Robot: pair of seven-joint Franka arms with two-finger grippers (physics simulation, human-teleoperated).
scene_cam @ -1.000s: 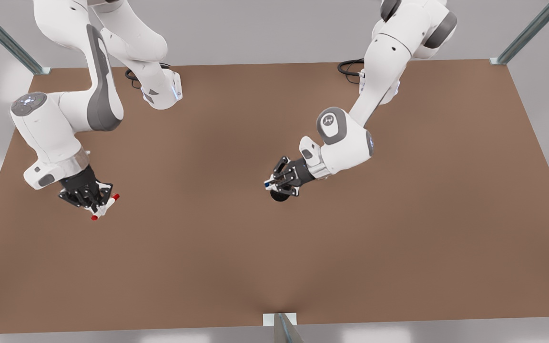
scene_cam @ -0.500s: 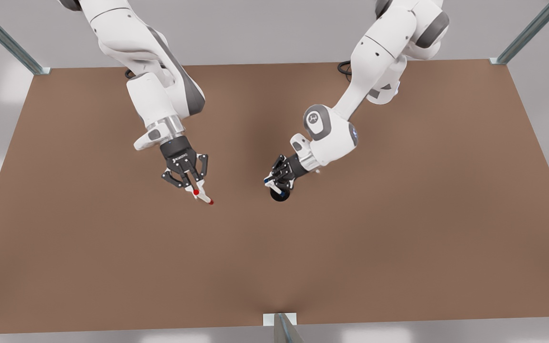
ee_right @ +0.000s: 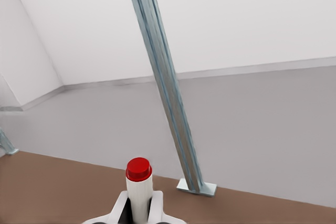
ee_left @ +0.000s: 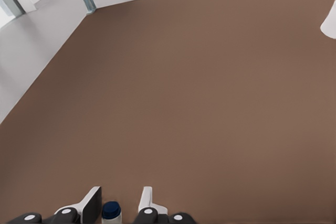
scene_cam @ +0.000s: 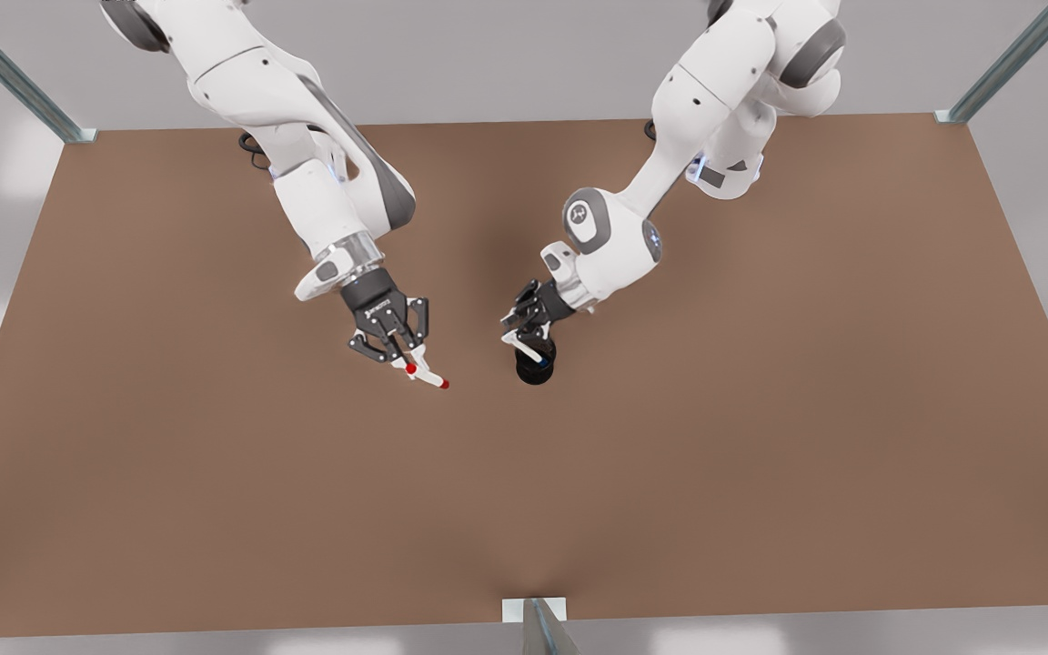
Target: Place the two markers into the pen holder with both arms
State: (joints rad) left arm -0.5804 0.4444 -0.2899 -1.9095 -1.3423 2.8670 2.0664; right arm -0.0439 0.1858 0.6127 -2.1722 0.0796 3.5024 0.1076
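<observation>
Two white jointed arms meet over the matte brown table (scene_cam: 760,409). The right gripper (scene_cam: 410,361), at the front view's left of centre, is clamped on the red-capped marker (scene_cam: 427,376), a slim white barrel slanting out toward five o'clock above the tabletop with red at both visible ends. In the right wrist view the glossy round red cap (ee_right: 138,169) rises between the white fingertips (ee_right: 118,205), with a ribbed metal frame post (ee_right: 165,85) behind it.

The left gripper (scene_cam: 524,338) hangs just above the pen holder (scene_cam: 535,369), a small black cylindrical cup standing on the table near its centre, at three o'clock from the red marker and apart from it. The blue-capped marker (scene_cam: 533,354) shows as a white sliver with a blue tip at the holder's mouth. In the left wrist view its dark blue cap (ee_left: 111,211) sits between the fingers (ee_left: 92,203), which stand narrowly apart on either side without clearly pressing it; whether they grip it cannot be told.
</observation>
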